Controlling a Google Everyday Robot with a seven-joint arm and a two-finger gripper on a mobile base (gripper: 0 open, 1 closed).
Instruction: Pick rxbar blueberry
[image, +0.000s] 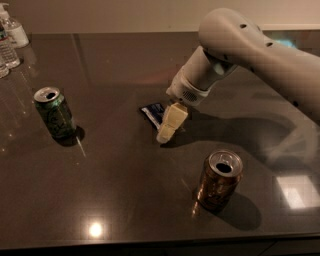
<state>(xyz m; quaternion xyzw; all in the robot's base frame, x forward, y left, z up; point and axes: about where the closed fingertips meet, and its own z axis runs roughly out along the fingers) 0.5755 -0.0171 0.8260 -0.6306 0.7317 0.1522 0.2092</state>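
Cream tool (166, 131) over rxbar blueberry (152, 112)

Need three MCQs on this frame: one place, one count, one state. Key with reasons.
1. Where is the cream gripper? A at the far left; B at the dark blue shiny-wrapped flat bar; C at the near edge.
2. How many metal cans stand on the dark glossy table? A two; B one; C four.
3. The brown-gold metal can is: A tipped over; B crushed; C upright.
B: the gripper is low at the bar's right end. A: one green can, one brown-gold. C: its opened top faces up.
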